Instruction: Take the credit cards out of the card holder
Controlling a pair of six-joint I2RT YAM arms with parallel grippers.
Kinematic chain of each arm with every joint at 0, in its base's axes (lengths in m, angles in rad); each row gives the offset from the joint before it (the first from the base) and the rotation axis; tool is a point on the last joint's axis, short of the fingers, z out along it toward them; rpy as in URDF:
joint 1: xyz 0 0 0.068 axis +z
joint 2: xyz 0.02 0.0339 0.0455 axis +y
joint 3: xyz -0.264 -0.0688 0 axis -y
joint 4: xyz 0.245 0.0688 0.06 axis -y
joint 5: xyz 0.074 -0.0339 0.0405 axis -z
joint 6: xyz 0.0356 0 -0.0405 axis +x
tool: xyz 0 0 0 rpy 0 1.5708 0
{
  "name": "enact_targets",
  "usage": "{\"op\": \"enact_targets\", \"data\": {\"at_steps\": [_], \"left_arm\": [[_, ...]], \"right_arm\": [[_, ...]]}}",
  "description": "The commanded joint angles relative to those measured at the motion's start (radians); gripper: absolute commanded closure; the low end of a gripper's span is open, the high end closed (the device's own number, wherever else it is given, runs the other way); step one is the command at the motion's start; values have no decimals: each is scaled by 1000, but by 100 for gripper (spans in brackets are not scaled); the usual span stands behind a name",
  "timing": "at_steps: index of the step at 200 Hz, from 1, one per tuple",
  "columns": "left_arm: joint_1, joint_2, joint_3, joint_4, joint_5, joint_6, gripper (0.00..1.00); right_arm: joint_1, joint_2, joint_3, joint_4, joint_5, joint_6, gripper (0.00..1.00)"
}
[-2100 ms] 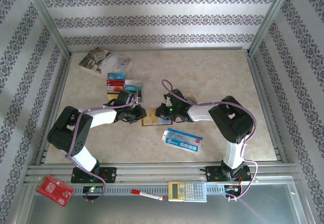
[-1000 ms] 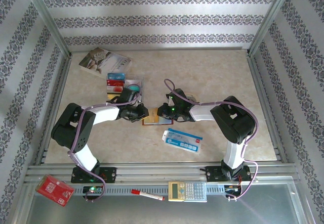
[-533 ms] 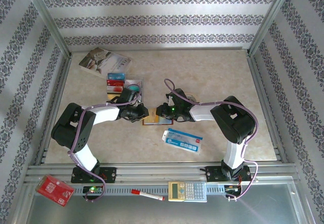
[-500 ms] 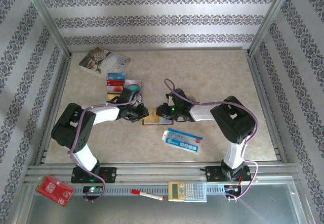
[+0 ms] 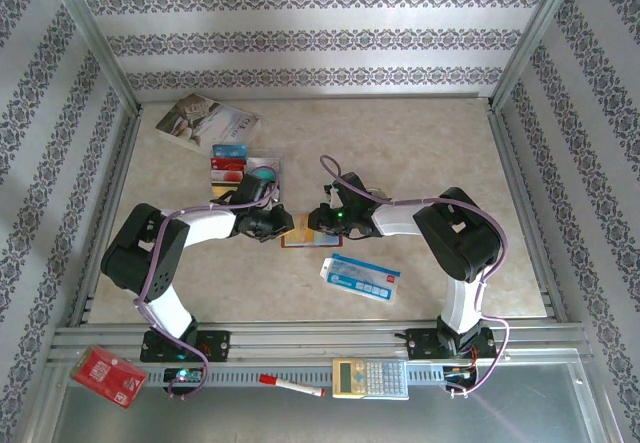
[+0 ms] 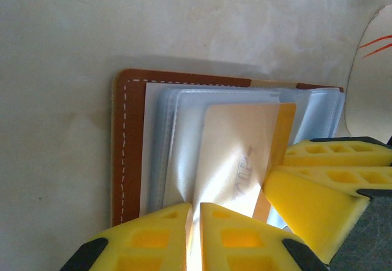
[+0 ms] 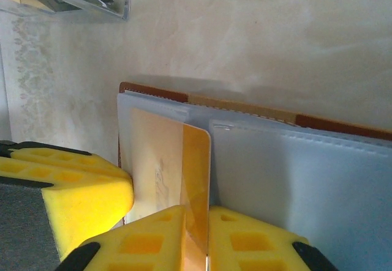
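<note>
Holder (image 5: 297, 233) lies open mid-table, with a gripper at its 9 and 3 o'clock. Right gripper (image 7: 197, 240) is closing on the gold card (image 7: 195, 161), which is partly out of its sleeve (image 7: 294, 173). Left gripper (image 6: 195, 225) looks part open over the card and sleeve. Best to draw the card flat toward 3 o'clock with the left gripper firm, or everything drags along.

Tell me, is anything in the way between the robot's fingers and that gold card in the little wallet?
Nothing visible is. The fingers of the right gripper are closing on the bare edge of the gold card. The clear sleeve of the card holder covers the rest of it.
</note>
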Motion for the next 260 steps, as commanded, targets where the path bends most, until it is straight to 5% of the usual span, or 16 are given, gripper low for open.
{"op": "enact_targets", "data": {"at_steps": [1,32,108,160,206,228,260], "left_arm": [[-8,23,-20,-82,-59,18,85],[-7,9,-14,-96,-67,20,78],[-7,-47,24,-117,-46,36,61],[33,-222,93,-148,-19,50,47],[58,-386,1,86,35,-48,24],[58,-415,-15,198,138,-101,25],[48,-449,47,130,171,-82,24]], "right_arm": [[7,13,-8,-54,22,-32,85],[-11,-51,-35,-52,68,-46,95],[-54,-269,-162,17,141,-70,100],[-90,-419,-223,170,48,-22,100],[-100,-478,-223,313,-52,51,100],[-105,-491,-216,373,-71,106,100],[-106,-502,-205,484,-112,204,100]]}}
